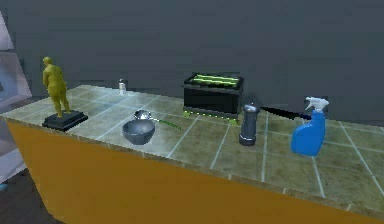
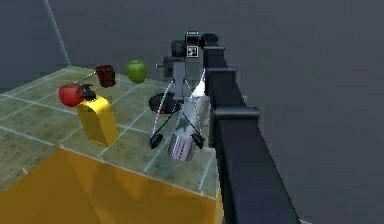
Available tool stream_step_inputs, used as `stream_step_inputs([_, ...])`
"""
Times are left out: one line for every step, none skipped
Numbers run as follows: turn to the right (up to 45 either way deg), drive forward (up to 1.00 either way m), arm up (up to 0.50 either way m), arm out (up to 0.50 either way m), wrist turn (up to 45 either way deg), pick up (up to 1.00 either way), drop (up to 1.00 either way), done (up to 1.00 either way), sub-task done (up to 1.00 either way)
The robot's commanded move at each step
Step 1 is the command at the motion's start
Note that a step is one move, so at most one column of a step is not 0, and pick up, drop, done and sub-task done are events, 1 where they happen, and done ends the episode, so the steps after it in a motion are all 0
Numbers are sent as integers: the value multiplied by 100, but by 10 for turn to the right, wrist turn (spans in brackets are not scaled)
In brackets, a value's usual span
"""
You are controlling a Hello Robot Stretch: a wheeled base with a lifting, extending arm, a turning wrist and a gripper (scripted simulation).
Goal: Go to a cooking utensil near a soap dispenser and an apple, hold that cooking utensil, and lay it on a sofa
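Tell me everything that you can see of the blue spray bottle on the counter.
The spray bottle has a blue body that looks like plastic and a white trigger head on top. It stands upright on the tiled countertop, near the forward view's right. A dark upright cylinder stands apart from it, toward that view's left.

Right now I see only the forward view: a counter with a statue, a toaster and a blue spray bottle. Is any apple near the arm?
Observer: Yes, the arm side view shows a green apple on the counter.
Operator: And a soap dispenser?
Observer: A yellow soap dispenser stands nearer the counter's edge, beside a red round fruit.
Operator: Does the gripper hold anything?
Observer: The gripper shows right of the green apple, with things behind it; I cannot tell.
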Motion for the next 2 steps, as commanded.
stream_step_inputs([0,0,0,0,450,0,0,0,0])
stream_step_inputs([0,0,0,0,450,0,0,0,0])
